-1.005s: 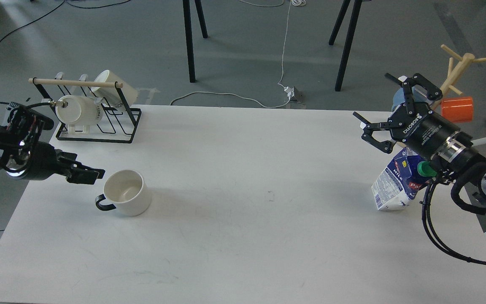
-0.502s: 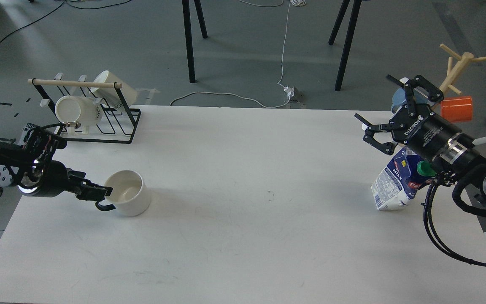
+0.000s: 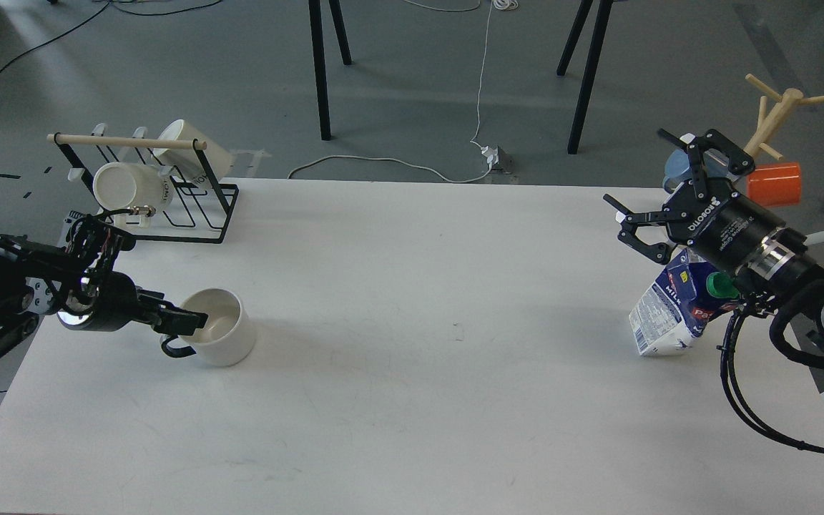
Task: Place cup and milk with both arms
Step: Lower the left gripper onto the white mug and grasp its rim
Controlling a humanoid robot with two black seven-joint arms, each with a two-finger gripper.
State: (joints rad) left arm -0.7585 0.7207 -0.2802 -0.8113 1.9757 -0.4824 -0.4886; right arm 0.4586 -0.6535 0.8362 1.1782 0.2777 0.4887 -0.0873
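My left gripper (image 3: pixel 194 323) has come forward over the last second, from well short of the cup (image 3: pixel 217 326) to its near rim, just above the dark handle (image 3: pixel 176 348); the fingertips now sit at the wall of the cup, seemingly one over the lip, but they are dark and small and I cannot tell how far apart they stand or whether they grip anything yet; I judge the grasp on the cup to be about to start. The cup stands upright on the left part of the white table (image 3: pixel 412 400), unmoved; my right gripper (image 3: pixel 659 197) has barely shifted and hangs with its fingers spread wide and empty, above and just behind the milk carton (image 3: pixel 669 315), which stands upright near the table's right edge, untouched; so the milk side of the job is not yet begun. Writing: "MILK" on the carton's blue panel and a red patch starting "Pa"; "ROBOTIQ" on my right wrist body; lettering on the rack mugs (image 3: pixel 126 187) is too small to read.
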